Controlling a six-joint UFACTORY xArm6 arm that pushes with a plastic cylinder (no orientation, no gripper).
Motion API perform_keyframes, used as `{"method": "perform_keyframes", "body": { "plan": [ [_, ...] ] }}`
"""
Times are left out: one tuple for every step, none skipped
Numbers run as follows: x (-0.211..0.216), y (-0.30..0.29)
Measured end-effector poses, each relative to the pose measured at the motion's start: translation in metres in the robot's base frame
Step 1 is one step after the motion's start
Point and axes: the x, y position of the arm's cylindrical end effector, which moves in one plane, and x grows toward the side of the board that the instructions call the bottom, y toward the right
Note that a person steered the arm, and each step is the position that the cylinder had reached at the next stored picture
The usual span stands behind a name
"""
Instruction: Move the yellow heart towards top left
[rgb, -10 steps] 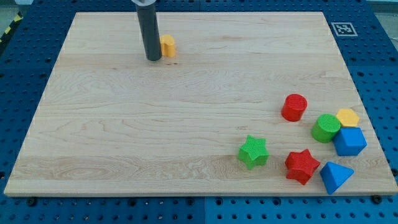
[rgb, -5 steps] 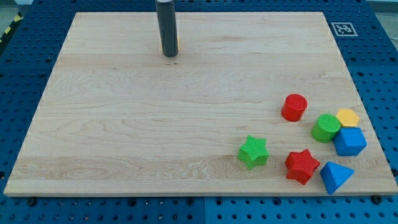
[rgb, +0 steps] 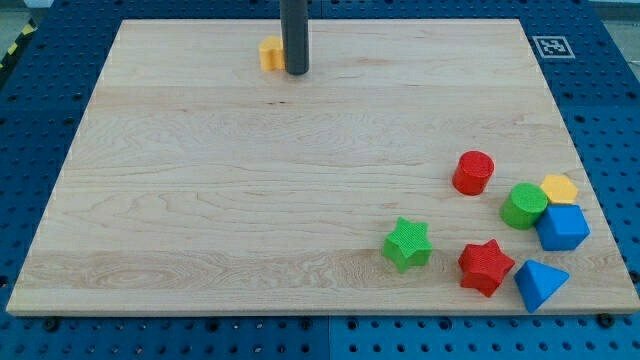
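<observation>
My tip (rgb: 295, 72) sits near the top of the frame, touching the right side of the small yellow heart block (rgb: 269, 53) on the wooden board (rgb: 200, 200). No gripper on this rig — just the bare dark rod, grasping nothing.

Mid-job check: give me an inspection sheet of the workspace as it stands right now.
Surface: wooden board, flat, on a blue pegboard bench.
Job's things: yellow heart near the view's top, left of centre, partly hidden by the rod.
Clutter: red cylinder, green cylinder, yellow block, blue cube, blue wedge, red star and green star, grouped at the view's bottom right.
Grippers: none; my tip sits just right of the heart, contact unclear.
Cables: nothing seen.
Surroundings: a printed marker tag at the board's top right corner.
</observation>
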Motion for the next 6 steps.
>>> {"method": "perform_keyframes", "body": {
  "plan": [
    [-0.026,0.0],
    [-0.034,-0.001],
    [-0.034,-0.003],
    [-0.034,-0.006],
    [-0.034,-0.022],
    [-0.034,-0.041]
  ]
}}
